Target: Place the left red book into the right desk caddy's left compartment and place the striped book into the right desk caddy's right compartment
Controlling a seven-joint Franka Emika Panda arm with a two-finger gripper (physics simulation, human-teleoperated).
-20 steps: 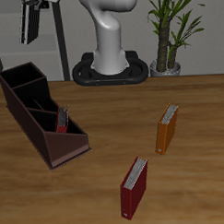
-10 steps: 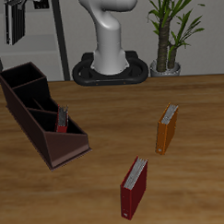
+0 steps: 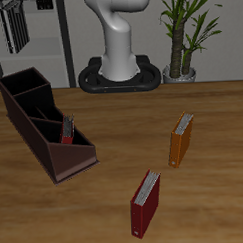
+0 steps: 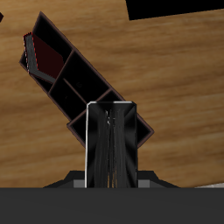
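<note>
Step in hand: second half of the task. The red book (image 3: pixel 66 129) already stands in the caddy (image 3: pixel 45 147), in its near end section, which I take for the left compartment (image 3: pixel 78 143). The gripper (image 4: pixel 111 175) is clenched on the striped book (image 3: pixel 17 30), carrying it high, up above the caddy's far end.

Next move, as I judge it: line the book up over the empty far end section, the right compartment (image 3: pixel 22 83), turn it to run with the dividers, then lower it straight in and let go. The middle section sits just beside, so drifting into it is the risk.

Views: the exterior shows the height of the carry, plus the orange book (image 3: pixel 181 139) and maroon book (image 3: pixel 145 203) standing well apart on the table, nearer the front. The wrist view shows a corner of the maroon book but not the orange one. It shows the striped book (image 4: pixel 111 140) hanging over the caddy's open end section, and the red book (image 4: pixel 39 52) at the opposite end.
</note>
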